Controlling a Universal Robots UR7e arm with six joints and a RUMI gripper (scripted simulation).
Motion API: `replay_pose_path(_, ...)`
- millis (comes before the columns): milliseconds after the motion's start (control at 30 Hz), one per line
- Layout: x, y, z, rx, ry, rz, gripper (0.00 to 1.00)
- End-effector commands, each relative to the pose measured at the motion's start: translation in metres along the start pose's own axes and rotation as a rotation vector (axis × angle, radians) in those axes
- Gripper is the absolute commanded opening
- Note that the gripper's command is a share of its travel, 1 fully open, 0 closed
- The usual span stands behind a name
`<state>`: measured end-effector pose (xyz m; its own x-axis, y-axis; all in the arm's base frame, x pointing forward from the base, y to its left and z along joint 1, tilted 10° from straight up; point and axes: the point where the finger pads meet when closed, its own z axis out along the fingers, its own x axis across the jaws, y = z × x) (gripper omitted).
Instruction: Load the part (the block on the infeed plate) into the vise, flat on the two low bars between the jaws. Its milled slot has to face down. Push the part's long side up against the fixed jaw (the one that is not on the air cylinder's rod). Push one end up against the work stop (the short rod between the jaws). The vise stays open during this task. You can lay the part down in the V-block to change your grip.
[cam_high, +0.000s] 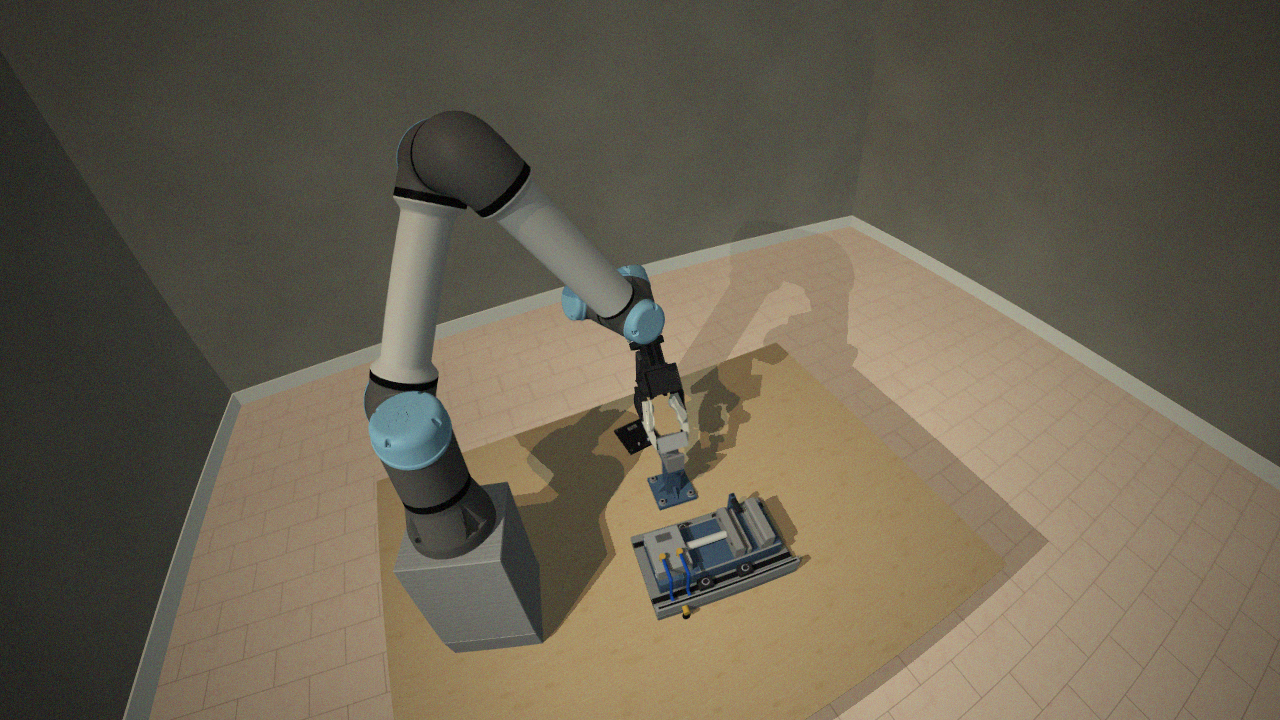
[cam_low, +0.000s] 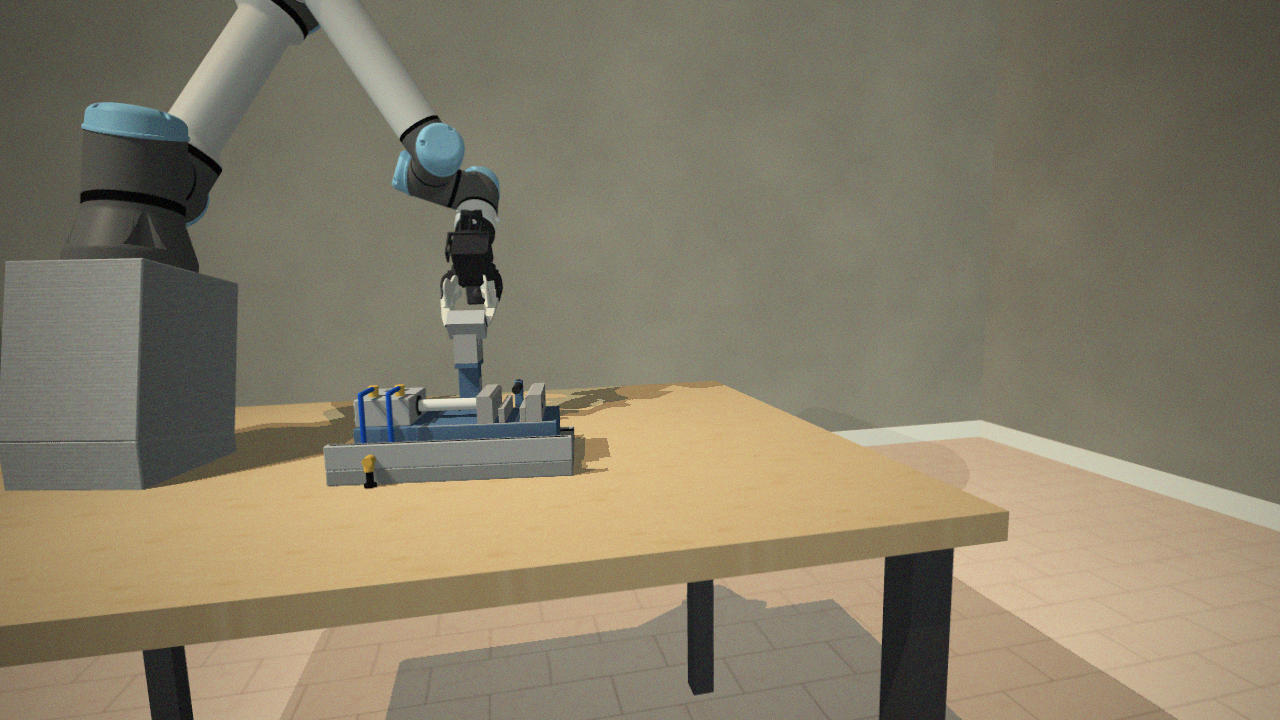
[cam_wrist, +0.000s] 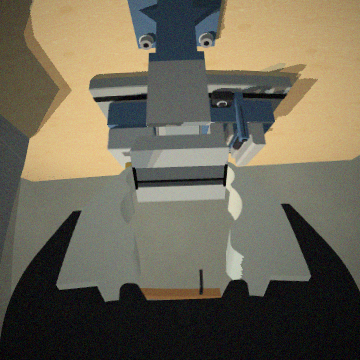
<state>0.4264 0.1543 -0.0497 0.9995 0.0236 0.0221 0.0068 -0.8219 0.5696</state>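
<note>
My gripper is shut on the grey part, one finger at each end. A dark band, apparently the milled slot, faces my palm in the wrist view. The part is level, just over the grey V-block; whether they touch I cannot tell. The vise stands open, with its fixed jaw at the right in the top and exterior views. The work stop's blue holder rises near the jaws. The low bars are mostly hidden.
The V-block's blue foot is bolted down behind the vise. A black plate lies behind and left of it. Blue air hoses rise at the vise's left front. The robot's pedestal stands left.
</note>
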Motion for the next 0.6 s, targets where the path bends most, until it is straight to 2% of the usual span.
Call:
replay_pose_path(0, -0.0007, -0.0048, 0.0046, 0.000, 0.001, 0.000, 0.00)
replay_pose_path(567, -0.0007, -0.0103, 0.0104, 0.000, 0.000, 0.000, 0.00)
